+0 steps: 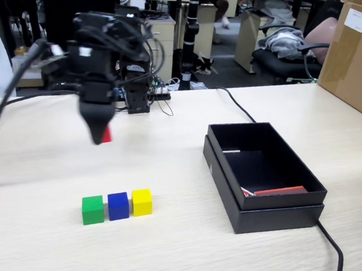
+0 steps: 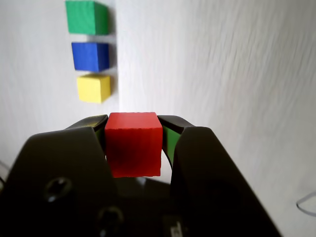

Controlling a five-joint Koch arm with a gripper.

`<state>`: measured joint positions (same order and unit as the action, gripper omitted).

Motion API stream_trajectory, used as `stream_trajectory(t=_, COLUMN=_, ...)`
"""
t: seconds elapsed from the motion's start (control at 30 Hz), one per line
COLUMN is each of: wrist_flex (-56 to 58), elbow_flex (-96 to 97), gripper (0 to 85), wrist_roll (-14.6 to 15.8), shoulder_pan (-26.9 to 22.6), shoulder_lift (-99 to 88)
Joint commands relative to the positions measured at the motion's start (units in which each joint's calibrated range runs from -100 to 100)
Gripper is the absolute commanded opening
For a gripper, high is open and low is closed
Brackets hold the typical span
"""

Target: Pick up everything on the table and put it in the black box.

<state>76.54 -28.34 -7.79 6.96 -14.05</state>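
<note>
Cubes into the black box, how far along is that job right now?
Done: nothing yet; the box holds no cube, only a thin red-edged strip. In hand: the red cube is clamped between the jaws of the gripper, lifted above the table, left of the box in the fixed view. Left: the green cube, blue cube and yellow cube sit in a row on the table.

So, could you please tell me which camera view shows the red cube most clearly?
The wrist view: the red cube fills the centre of the picture, clamped between the two jaws of the gripper. In the fixed view only a small red sliver shows beside the dark gripper, raised above the table.
</note>
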Motion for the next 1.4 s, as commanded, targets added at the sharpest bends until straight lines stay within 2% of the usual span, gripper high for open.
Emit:
stream_trajectory(t=0.0, wrist_flex=0.57, elbow_flex=1.42, gripper=14.1, wrist_roll=6.69, shoulder_pan=-8.11, shoulder_lift=-10.57)
stream_trajectory(t=0.1, wrist_flex=0.57, elbow_flex=-0.49, gripper=14.1, wrist_roll=10.84, shoulder_pan=-14.90, shoulder_lift=-8.85)
stream_trajectory(t=0.23, wrist_flex=0.57, elbow_flex=-15.17, gripper=14.2, wrist_roll=14.85, shoulder_pan=-21.54, shoulder_lift=8.48)
stream_trajectory(t=0.37, wrist_flex=0.57, elbow_flex=-30.22, gripper=14.2, wrist_roll=16.31, shoulder_pan=-23.44, shoulder_lift=28.68)
stream_trajectory(t=0.63, wrist_flex=0.57, elbow_flex=-37.30, gripper=14.9, wrist_roll=17.48, shoulder_pan=-24.66, shoulder_lift=47.84)
stream_trajectory(t=0.67, wrist_flex=0.57, elbow_flex=-37.48, gripper=16.1, wrist_roll=17.78, shoulder_pan=-24.81, shoulder_lift=50.36)
stream_trajectory(t=0.73, wrist_flex=0.57, elbow_flex=-37.11, gripper=23.7, wrist_roll=17.83, shoulder_pan=-24.86, shoulder_lift=50.94)
stream_trajectory(t=0.83, wrist_flex=0.57, elbow_flex=-37.11, gripper=25.9, wrist_roll=17.78, shoulder_pan=-24.71, shoulder_lift=50.82)
stream_trajectory(t=0.87, wrist_flex=0.65, elbow_flex=-36.21, gripper=33.5, wrist_roll=17.78, shoulder_pan=-24.32, shoulder_lift=49.33)
stream_trajectory(t=0.93, wrist_flex=1.26, elbow_flex=-34.58, gripper=42.4, wrist_roll=17.73, shoulder_pan=-23.69, shoulder_lift=43.94)
stream_trajectory(t=1.1, wrist_flex=2.55, elbow_flex=-32.22, gripper=44.1, wrist_roll=14.65, shoulder_pan=-19.24, shoulder_lift=22.94)
stream_trajectory(t=1.23, wrist_flex=2.55, elbow_flex=-30.41, gripper=44.0, wrist_roll=8.74, shoulder_pan=-12.41, shoulder_lift=14.45)
stream_trajectory(t=1.37, wrist_flex=2.55, elbow_flex=-31.22, gripper=44.4, wrist_roll=2.15, shoulder_pan=-4.49, shoulder_lift=15.02)
